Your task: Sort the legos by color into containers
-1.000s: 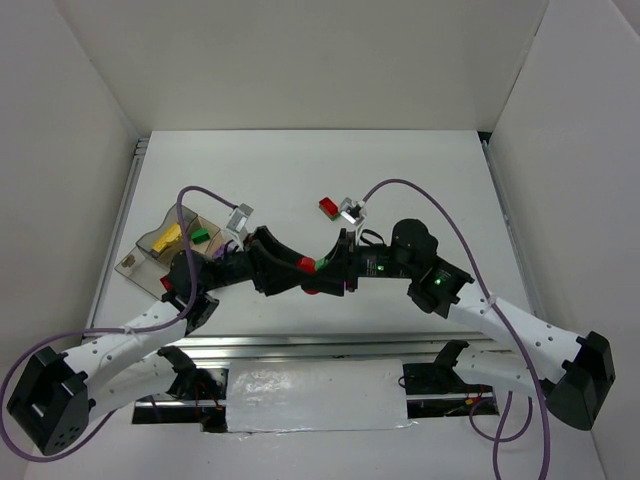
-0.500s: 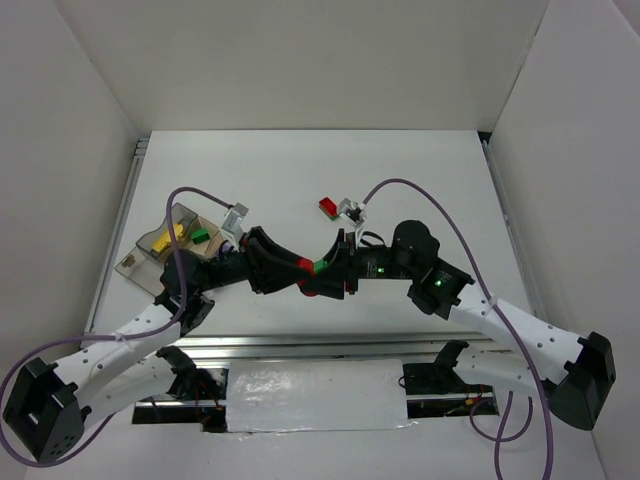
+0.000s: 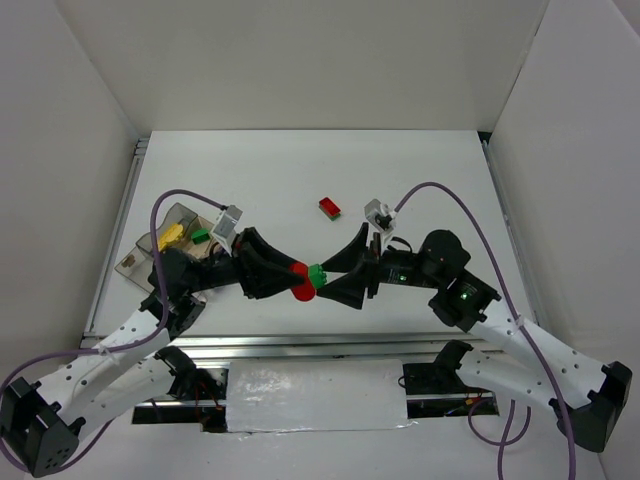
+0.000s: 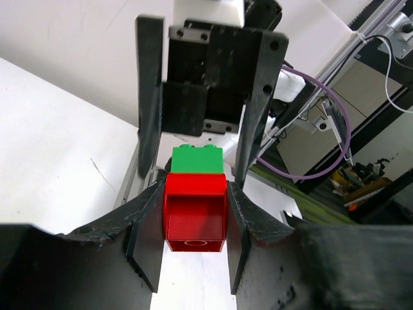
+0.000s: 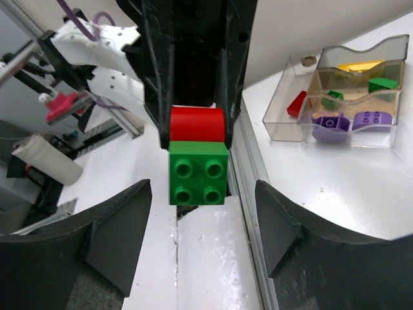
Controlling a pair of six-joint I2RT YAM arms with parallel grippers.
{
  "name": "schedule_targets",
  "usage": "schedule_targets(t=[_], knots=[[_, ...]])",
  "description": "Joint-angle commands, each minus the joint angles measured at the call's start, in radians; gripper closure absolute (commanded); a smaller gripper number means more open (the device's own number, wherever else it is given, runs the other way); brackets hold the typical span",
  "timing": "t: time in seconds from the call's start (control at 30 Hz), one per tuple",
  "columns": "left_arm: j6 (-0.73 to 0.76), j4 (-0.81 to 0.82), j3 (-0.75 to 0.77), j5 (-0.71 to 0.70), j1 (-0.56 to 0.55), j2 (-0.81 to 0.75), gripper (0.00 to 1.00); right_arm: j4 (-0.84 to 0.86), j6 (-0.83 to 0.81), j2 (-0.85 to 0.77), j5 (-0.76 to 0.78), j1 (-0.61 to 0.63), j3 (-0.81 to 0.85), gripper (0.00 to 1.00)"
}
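Note:
My left gripper (image 4: 193,240) is shut on a red lego (image 4: 195,210) with a green lego (image 4: 197,159) stuck to its far end. In the top view the pair hangs above the table's near middle, red (image 3: 300,281) and green (image 3: 317,276), held by the left gripper (image 3: 293,280). My right gripper (image 5: 201,223) faces it, jaws spread wide on either side of the green lego (image 5: 197,172), not touching it. It shows open in the top view (image 3: 330,277). The clear tray (image 3: 150,245) stands at the left. It holds yellow, green, purple and red legos (image 5: 332,121).
One loose red lego (image 3: 328,207) lies on the table beyond the grippers. The tray (image 5: 284,106) sits near the table's left edge. White walls enclose the table, and a metal rail (image 3: 330,345) runs along the near edge.
My right gripper has opened and drawn back slightly to the right, letting go of the joined legos. The left gripper still holds the red lego with the green one attached.

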Motion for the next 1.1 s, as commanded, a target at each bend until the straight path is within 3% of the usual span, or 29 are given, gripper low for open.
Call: schedule_targets(t=[0.0,0.33,0.4,0.43,0.47,0.53,0.57,0.67,0.73,0.8,0.83,0.9,0.93,1.07], knots=[[0.033,0.018,0.031,0.04,-0.004,-0.009,1.0,0.042,-0.018,-0.04,0.016,-0.009,-0.004,0.29],[0.027,0.034,0.018,0.044,-0.004,-0.017,1.0,0.134,0.028,0.062,-0.052,-0.009,0.025,0.43],[0.031,0.023,0.018,0.041,-0.002,-0.018,1.0,0.154,0.029,0.068,-0.063,-0.008,0.025,0.6],[0.034,0.014,0.02,0.038,-0.004,-0.017,1.0,0.152,0.028,0.07,-0.063,-0.009,0.027,0.83],[0.041,-0.012,0.023,0.038,-0.002,-0.017,1.0,0.151,0.025,0.069,-0.058,-0.009,0.028,1.0],[0.076,-0.073,0.034,0.008,-0.002,-0.027,1.0,0.131,-0.004,0.043,-0.038,-0.012,0.019,1.0],[0.105,-0.203,0.06,-0.021,-0.001,-0.037,1.0,0.122,-0.042,0.003,-0.003,-0.02,-0.008,1.0],[0.211,-0.522,0.116,-0.265,0.042,-0.089,1.0,0.126,-0.057,-0.095,0.062,-0.13,-0.108,1.0],[0.22,-0.66,0.146,-0.426,0.135,-0.115,1.0,0.113,-0.046,-0.131,0.031,-0.253,-0.148,1.0],[0.214,-0.88,0.169,-0.544,0.248,-0.112,1.0,0.07,-0.049,-0.14,0.034,-0.302,-0.154,1.0],[0.212,-0.946,0.189,-0.677,0.287,-0.106,1.0,0.048,-0.056,-0.139,0.049,-0.319,-0.15,1.0],[0.168,-1.128,0.198,-0.855,0.364,-0.075,1.0,-0.007,-0.073,-0.126,0.092,-0.324,-0.137,1.0],[0.098,-1.178,0.193,-1.032,0.381,-0.061,1.0,-0.013,-0.064,-0.111,0.095,-0.322,-0.13,1.0],[-0.05,-1.295,0.137,-1.264,0.448,-0.03,1.0,0.01,-0.009,-0.056,0.108,-0.324,-0.119,1.0]])
